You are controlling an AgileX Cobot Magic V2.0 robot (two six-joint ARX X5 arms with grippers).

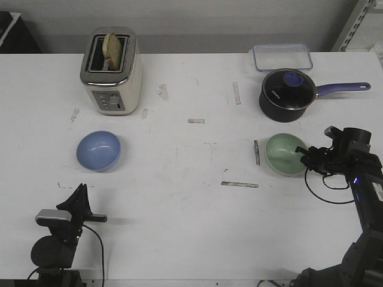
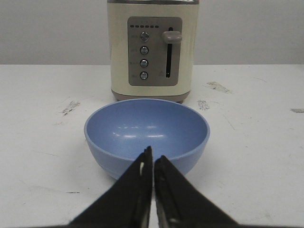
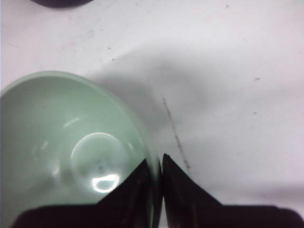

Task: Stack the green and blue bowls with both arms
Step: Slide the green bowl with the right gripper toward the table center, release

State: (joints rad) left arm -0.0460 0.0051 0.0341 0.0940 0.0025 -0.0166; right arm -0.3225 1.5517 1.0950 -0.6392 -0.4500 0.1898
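Observation:
The blue bowl (image 1: 99,150) sits upright on the left of the white table, in front of the toaster. My left gripper (image 1: 81,190) rests near the table's front edge, shut and empty. In the left wrist view its tips (image 2: 153,155) stop just short of the blue bowl (image 2: 147,133). On the right stands the green bowl (image 1: 286,154). My right gripper (image 1: 303,157) is at its right rim. The right wrist view shows that gripper (image 3: 155,162) shut on the green bowl (image 3: 71,152), one finger inside the rim and one outside.
A cream toaster (image 1: 112,70) with a slice of bread in it stands behind the blue bowl, also showing at the top of the left wrist view (image 2: 152,47). A dark blue saucepan (image 1: 287,92) with a glass lid sits behind the green bowl, and a clear box (image 1: 282,58) beyond it.

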